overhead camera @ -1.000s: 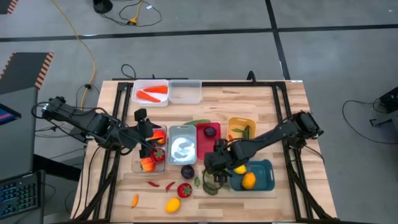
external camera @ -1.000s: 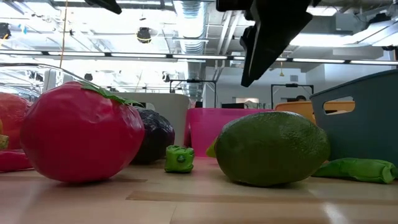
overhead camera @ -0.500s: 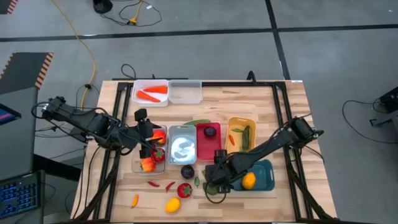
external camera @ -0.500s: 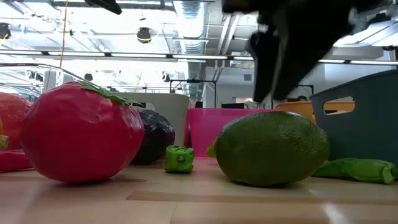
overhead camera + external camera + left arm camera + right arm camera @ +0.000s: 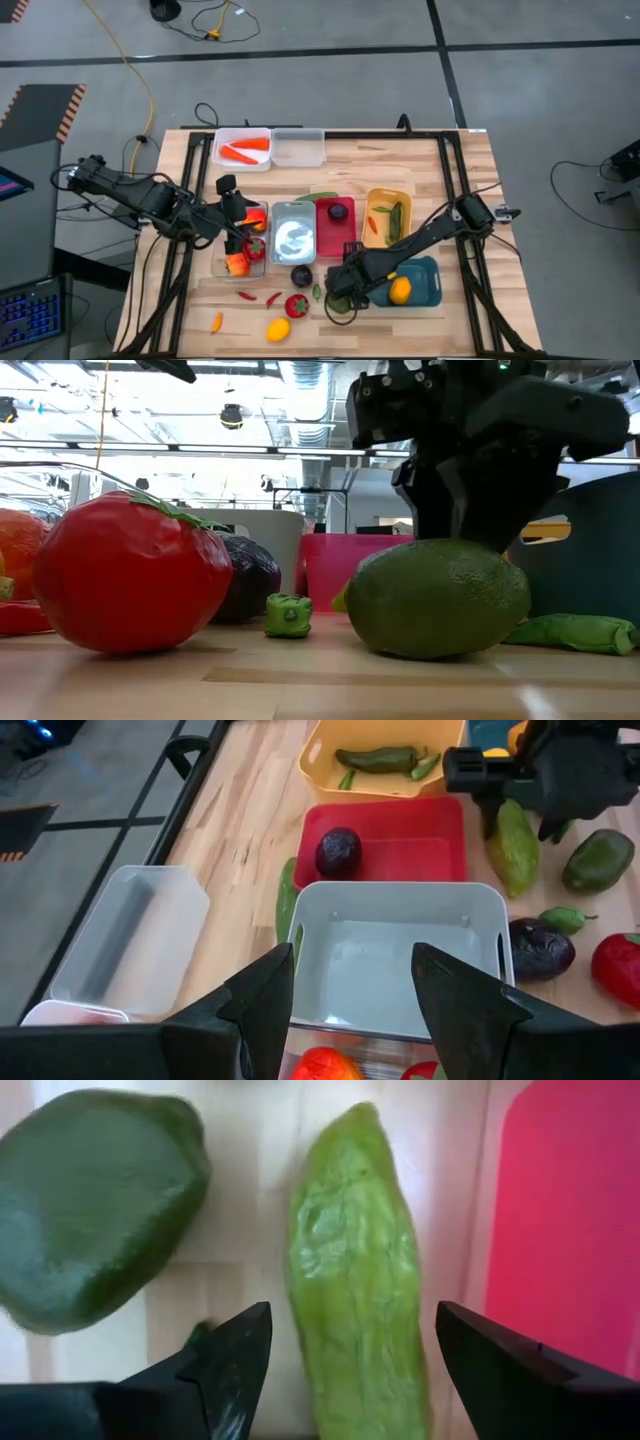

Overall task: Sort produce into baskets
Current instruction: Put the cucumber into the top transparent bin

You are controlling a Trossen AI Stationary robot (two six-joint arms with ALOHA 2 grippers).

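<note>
Right gripper [image 5: 345, 1355]: low over the surface [image 5: 450, 200], jaws apart, 1 on each side of the light green pod [image 5: 357, 1270], not clamped.
Pod: lies between the dark green fruit [image 5: 95, 1205] and the red bin [image 5: 565, 1220].
Left gripper [image 5: 350, 1005]: over the clear container beside the grey bin [image 5: 395, 900], jaws apart, holding nothing.

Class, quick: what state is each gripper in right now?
Left gripper: jaws open, holding nothing, above the clear container beside the silver-grey bin.
Right gripper: jaws open around the light green pod, not yet closed.

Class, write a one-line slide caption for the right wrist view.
Right claw open astride a light green pod, a dark green fruit beside it, the red basket alongside.
</note>
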